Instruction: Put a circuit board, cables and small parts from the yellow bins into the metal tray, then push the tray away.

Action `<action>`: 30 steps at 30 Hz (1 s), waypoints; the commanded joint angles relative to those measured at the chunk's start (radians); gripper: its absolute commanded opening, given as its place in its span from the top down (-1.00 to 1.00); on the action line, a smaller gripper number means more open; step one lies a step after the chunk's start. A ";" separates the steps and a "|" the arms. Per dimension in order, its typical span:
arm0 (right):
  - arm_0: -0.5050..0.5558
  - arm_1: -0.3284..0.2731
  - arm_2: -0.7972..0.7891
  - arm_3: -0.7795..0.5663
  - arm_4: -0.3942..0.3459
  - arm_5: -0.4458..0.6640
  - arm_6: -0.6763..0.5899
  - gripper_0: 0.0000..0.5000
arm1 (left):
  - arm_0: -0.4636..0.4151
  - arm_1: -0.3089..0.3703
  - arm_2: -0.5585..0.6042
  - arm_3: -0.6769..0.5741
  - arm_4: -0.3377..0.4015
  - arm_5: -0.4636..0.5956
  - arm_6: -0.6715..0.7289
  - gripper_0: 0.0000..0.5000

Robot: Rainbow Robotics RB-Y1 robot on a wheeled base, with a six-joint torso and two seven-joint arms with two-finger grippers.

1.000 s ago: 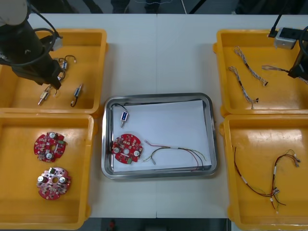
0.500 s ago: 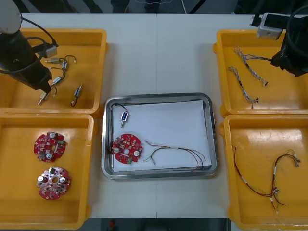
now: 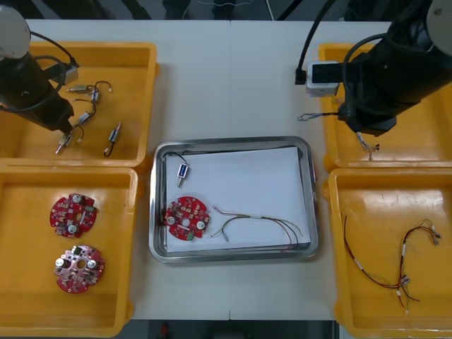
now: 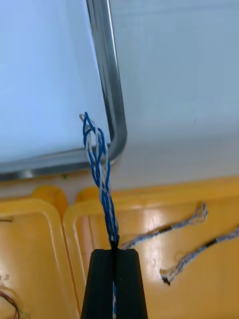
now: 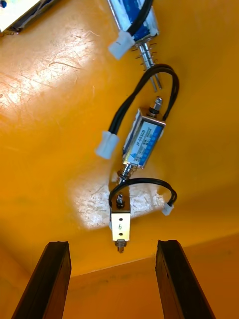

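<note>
My right gripper (image 4: pixel 114 253) is shut on a twisted blue and white cable (image 4: pixel 100 164), which hangs over the tray's far right corner (image 4: pixel 113 124). In the front view that cable (image 3: pixel 316 115) sticks out from under the right arm at the far right bin's inner edge. The metal tray (image 3: pixel 233 144) holds a red circuit board (image 3: pixel 186 217), a small metal part (image 3: pixel 181 171) and a red and yellow cable (image 3: pixel 258 224) on its white inside. My left gripper (image 5: pixel 113 244) stands open over small metal parts (image 5: pixel 143 142) in the far left bin (image 3: pixel 141 56).
Two circuit boards (image 3: pixel 73 214) lie in the near left bin. Red and black cables (image 3: pixel 395 261) lie in the near right bin. More blue and white cables (image 4: pixel 167 229) rest in the far right bin. A white box (image 3: pixel 325 73) rides on the right arm.
The right arm has swung from the far right bin's outer side toward the tray, carrying the blue and white cable. The left arm has moved down a little toward the small parts.
</note>
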State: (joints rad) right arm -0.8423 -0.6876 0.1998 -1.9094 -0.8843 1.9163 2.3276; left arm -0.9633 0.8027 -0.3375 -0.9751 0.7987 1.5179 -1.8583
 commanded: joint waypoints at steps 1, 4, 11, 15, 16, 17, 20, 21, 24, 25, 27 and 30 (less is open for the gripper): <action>-0.092 0.077 0.076 -0.025 0.033 0.004 -0.050 1.00 | -0.057 -0.014 -0.032 0.013 -0.024 -0.030 -0.012 -1.00; -0.100 0.118 0.105 -0.025 0.061 0.004 -0.062 1.00 | -0.057 -0.022 -0.041 0.027 -0.022 -0.036 -0.010 -1.00; -0.098 0.169 0.187 0.016 0.087 0.004 -0.083 1.00 | -0.054 -0.026 -0.087 0.033 -0.007 -0.042 0.004 -1.00; -0.098 0.194 0.240 0.064 0.108 0.004 -0.093 1.00 | -0.054 -0.026 -0.117 0.035 -0.007 -0.054 0.013 -1.00; -0.098 0.200 0.257 0.075 0.120 -0.002 -0.094 1.00 | -0.054 -0.026 -0.123 0.036 -0.006 -0.056 0.014 -1.00; -0.098 0.203 0.263 0.078 0.127 -0.006 -0.094 1.00 | -0.052 -0.028 -0.124 0.036 -0.006 -0.058 0.016 -1.00; -0.095 0.209 0.306 0.099 0.154 -0.039 -0.099 1.00 | -0.048 -0.026 -0.127 0.038 -0.006 -0.067 0.019 -1.00; -0.092 0.214 0.320 0.110 0.165 -0.056 -0.102 1.00 | -0.042 -0.026 -0.127 0.038 -0.004 -0.074 0.019 -1.00; -0.077 0.224 0.332 0.132 0.180 -0.102 -0.106 1.00 | -0.026 -0.026 -0.127 0.038 -0.001 -0.099 0.018 -1.00; -0.069 0.227 0.332 0.141 0.180 -0.117 -0.108 1.00 | -0.022 -0.026 -0.126 0.038 -0.001 -0.108 0.019 -1.00; -0.052 0.235 0.332 0.155 0.183 -0.143 -0.108 1.00 | -0.017 -0.026 -0.127 0.038 -0.001 -0.113 0.019 -1.00; -0.034 0.244 0.340 0.162 0.199 -0.172 -0.108 1.00 | -0.017 -0.026 -0.127 0.038 0.001 -0.113 0.019 -1.00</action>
State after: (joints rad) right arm -0.8886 -0.4727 0.5300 -1.7408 -0.7036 1.7697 2.2627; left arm -0.9640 0.7834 -0.4575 -0.9331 0.7906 1.4158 -1.8582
